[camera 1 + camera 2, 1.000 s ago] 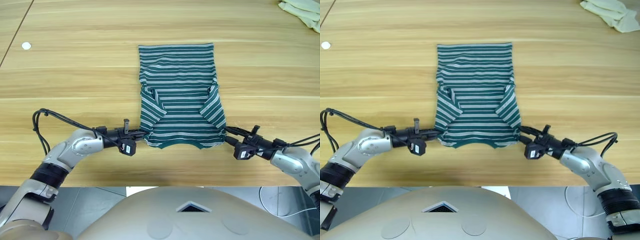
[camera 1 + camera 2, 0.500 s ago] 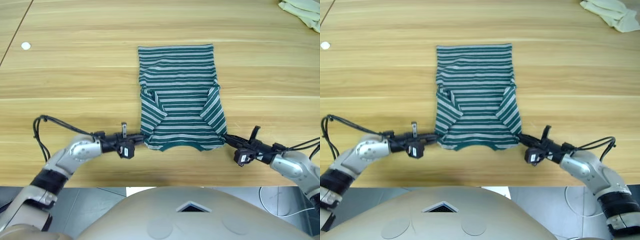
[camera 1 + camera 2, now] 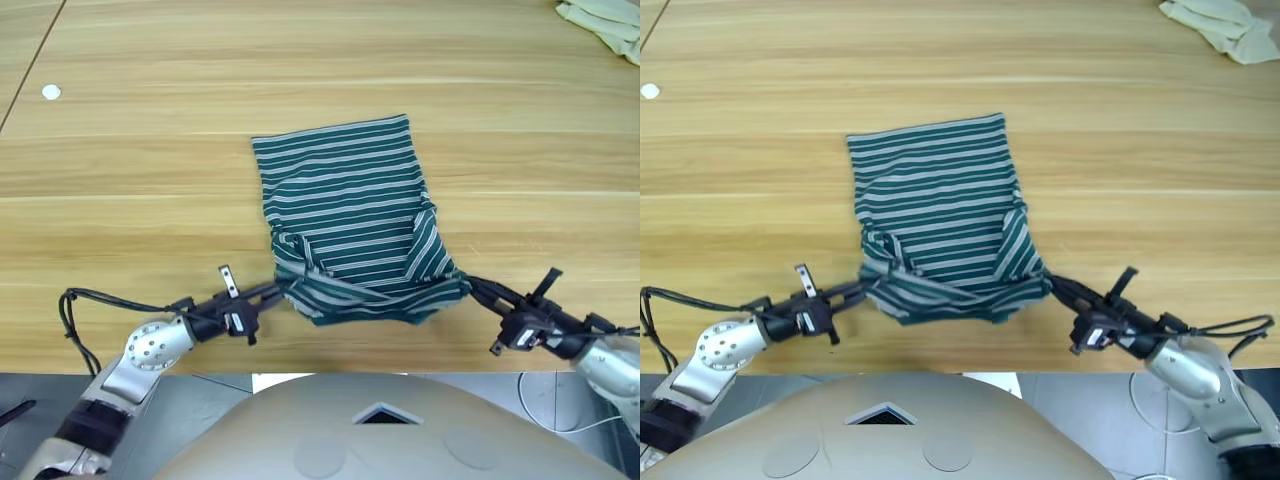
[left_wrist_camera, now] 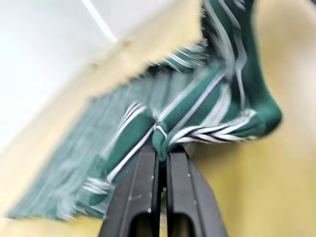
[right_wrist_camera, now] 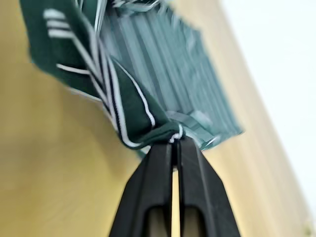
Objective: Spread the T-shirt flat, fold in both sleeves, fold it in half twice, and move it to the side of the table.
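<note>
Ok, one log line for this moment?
left gripper: shut on green-and-white striped T-shirt, near corner | right gripper: shut, other near corner | sleeves: folded in | near edge: bunched

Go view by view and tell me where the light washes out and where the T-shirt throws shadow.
Left eye view: even light on the table; a soft shadow lies under the lifted near edge of the T-shirt. Left wrist view: past the table edge all is washed-out white, above the left gripper pinching the cloth. Right wrist view: the same white wash past the table edge, beyond the right gripper.
</note>
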Tool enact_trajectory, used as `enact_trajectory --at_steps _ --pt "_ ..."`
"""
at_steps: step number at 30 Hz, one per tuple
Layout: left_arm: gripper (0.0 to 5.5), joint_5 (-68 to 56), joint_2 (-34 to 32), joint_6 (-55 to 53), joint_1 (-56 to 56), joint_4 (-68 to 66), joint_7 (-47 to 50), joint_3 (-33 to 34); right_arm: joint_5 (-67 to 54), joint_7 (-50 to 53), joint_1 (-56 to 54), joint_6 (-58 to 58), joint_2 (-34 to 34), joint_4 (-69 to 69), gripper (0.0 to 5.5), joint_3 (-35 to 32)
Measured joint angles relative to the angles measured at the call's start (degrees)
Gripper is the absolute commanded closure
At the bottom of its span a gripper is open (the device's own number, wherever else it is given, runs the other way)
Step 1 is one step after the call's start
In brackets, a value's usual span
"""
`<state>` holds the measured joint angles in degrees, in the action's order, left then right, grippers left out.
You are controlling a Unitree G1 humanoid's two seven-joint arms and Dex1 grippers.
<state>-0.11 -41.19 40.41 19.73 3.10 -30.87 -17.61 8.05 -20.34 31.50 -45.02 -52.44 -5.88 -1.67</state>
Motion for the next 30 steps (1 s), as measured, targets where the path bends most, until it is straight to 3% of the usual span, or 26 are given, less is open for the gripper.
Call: enact_trajectory --at_steps 7,12,23,30 --pt "5.5 4.41 8.37 -7.69 -12.96 -0.61 5.15 3.5 8.46 1.76 -21.57 7.27 9.53 1.97 5.5 3.18" --pt "5.5 11.63 12.4 -12.01 -24.11 -12.84 11.46 5.68 18.39 6.89 -38.29 12.65 16.58 13.81 5.5 7.65" --pt "5.5 17.21 19.43 -6.18 -44.62 -50.57 20.86 4.98 27.14 21.66 -58.93 11.42 24.11 48.48 5.5 15.72" --pt "5.5 18.38 21.19 -2.83 -48.03 -57.84 25.84 5.25 27.44 27.06 -65.41 10.12 26.38 59.73 5.5 18.06"
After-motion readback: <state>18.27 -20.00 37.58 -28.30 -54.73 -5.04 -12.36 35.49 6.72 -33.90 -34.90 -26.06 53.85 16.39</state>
